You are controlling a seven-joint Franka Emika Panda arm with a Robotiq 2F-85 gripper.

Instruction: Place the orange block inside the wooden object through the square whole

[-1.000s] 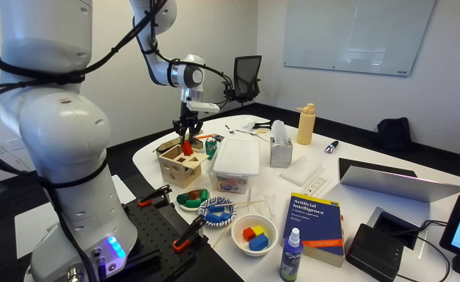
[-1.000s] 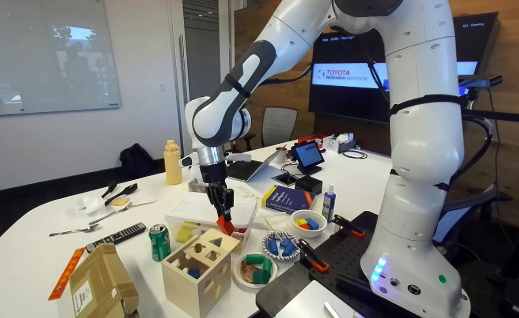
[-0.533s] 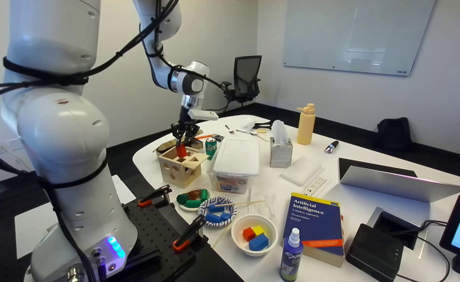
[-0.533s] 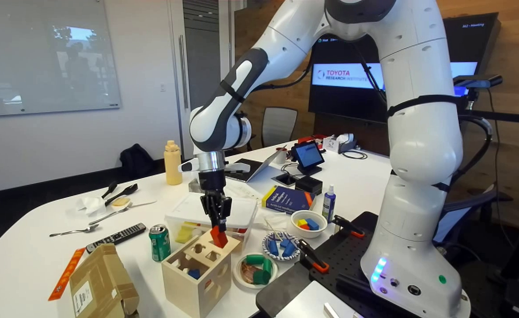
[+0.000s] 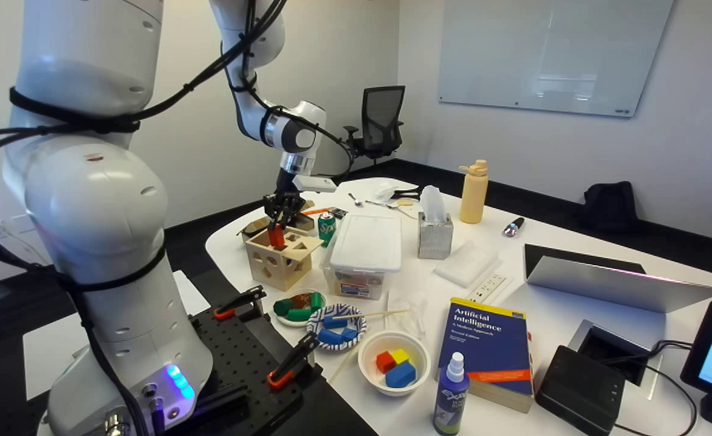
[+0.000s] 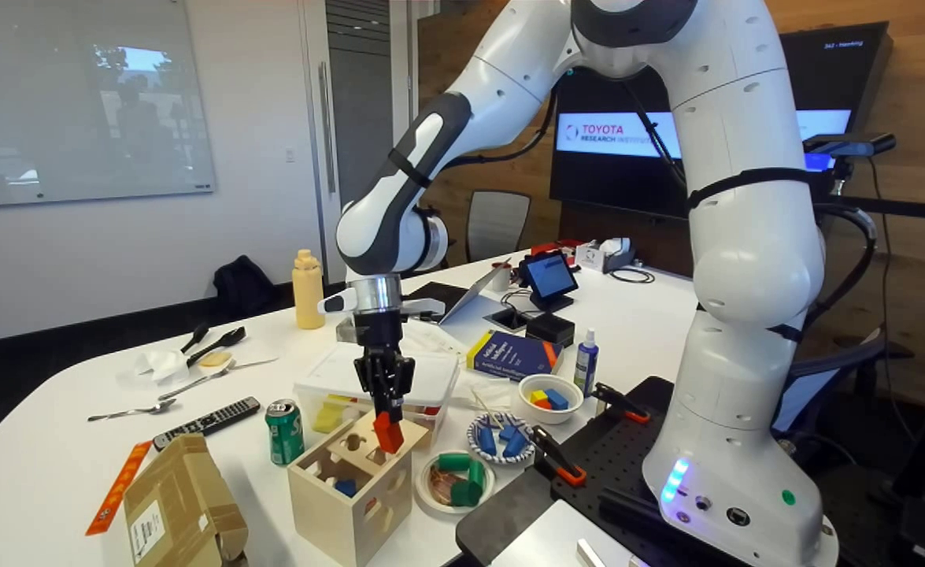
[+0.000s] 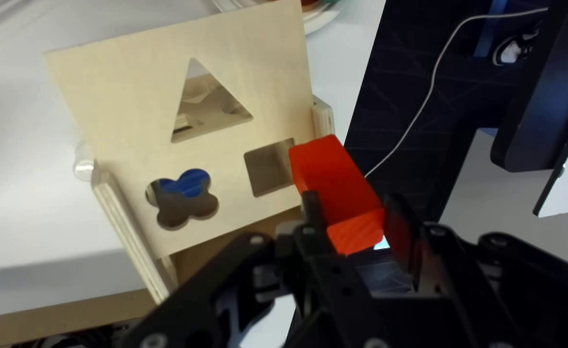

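Here, in the wrist view, the black tool (image 7: 354,210) squeezes the smooth, brick-shaped orange block (image 7: 334,179) at four o'clock from the square hole (image 7: 267,169) in the pale wooden box (image 7: 228,154); whether block and box touch, I can't tell. In an exterior view, the shiny white arm (image 6: 501,87) arches up, then points down at the box. In an exterior view, black cables (image 5: 240,47) loop along it.

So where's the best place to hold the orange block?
Probably from above, by two opposite flat sides near the top of the orange block, about where the gripper has it. It's longer than it is wide, so its bottom end sticks out free to go into the square hole of the wooden box.
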